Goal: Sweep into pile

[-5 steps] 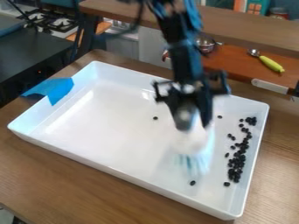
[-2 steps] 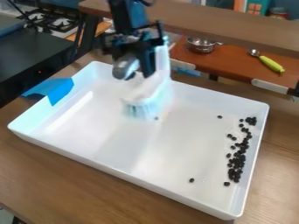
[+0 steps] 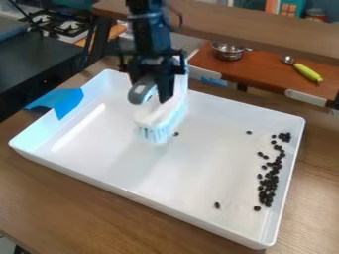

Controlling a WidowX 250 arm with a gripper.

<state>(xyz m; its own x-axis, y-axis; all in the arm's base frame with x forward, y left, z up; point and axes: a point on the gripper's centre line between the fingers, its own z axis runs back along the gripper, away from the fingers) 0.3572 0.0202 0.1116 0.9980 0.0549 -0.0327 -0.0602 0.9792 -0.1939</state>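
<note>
Wooden table (image 3: 99,218), brown, grained, forming the foreground. On it, one white tray (image 3: 152,205), rectangular, shallow, set at an angle. Toward its near edge, one loose black piece (image 3: 217,205). Along the wall at the view's right, a long, uneven band of black pieces (image 3: 268,186), well apart from the gripper (image 3: 155,94). One further loose piece (image 3: 176,134) lies just beside the bristles of the brush; another (image 3: 249,132) sits between the brush and the upper end of the band.

One brush (image 3: 153,116), white-backed, with pale blue bristles, over the tray's far half: held between the gripper's fingers, its bristle end below them and toward the viewer. Gripper: black, pointing down, closed on the brush.

Blue tape (image 3: 65,101), folded over the tray's wall at the view's left. Behind: one metal pot (image 3: 228,51) and one scoop with a green handle (image 3: 308,72), both on a red-brown board (image 3: 265,69). At upper left, a stove (image 3: 56,24) with black grates.
</note>
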